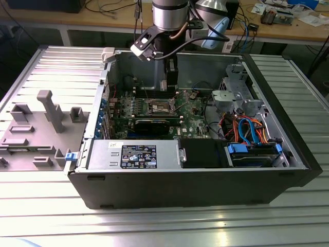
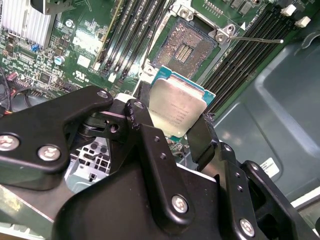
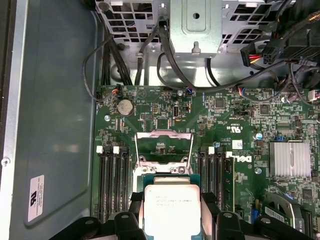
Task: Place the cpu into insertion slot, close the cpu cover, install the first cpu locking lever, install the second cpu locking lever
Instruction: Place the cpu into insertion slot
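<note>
Second wrist view: claw (image 2: 169, 124) clamps cpu (image 2: 178, 102).

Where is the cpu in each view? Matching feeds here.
Exterior view: at the end effector, above the motherboard; itself too small to tell.
Second wrist view: cpu between the fingers, near the insertion slot.
First wrist view: cpu between the memory slots.
Shared landmark: the motherboard.
</note>
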You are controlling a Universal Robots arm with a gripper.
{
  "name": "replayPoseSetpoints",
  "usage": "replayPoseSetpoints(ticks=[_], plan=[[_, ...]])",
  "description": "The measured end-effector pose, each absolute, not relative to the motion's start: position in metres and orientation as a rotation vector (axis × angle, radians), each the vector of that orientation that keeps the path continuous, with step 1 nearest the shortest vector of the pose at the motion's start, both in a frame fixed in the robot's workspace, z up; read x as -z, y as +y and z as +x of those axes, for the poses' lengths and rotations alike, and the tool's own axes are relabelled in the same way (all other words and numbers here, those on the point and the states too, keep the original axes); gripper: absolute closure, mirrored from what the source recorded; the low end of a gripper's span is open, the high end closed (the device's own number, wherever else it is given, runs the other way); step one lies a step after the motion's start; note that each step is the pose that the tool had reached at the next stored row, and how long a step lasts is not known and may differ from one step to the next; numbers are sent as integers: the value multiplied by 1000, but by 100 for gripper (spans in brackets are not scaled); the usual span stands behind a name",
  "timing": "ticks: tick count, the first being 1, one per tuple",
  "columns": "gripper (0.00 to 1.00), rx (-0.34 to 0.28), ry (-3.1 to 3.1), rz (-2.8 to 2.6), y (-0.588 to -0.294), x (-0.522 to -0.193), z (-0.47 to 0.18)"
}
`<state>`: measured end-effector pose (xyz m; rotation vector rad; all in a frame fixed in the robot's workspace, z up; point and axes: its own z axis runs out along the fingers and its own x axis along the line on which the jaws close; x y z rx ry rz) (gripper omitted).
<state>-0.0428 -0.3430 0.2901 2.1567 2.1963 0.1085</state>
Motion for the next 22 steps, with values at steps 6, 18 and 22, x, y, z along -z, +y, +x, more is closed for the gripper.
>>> replayPoseSetpoints(ticks=[6,18,22], plan=[[46,-109,2196,2157,-343,-286,-43],[46,-108,2196,2157,-343,-280,-45],[46,-108,2196,2157,-343,-279,-45]])
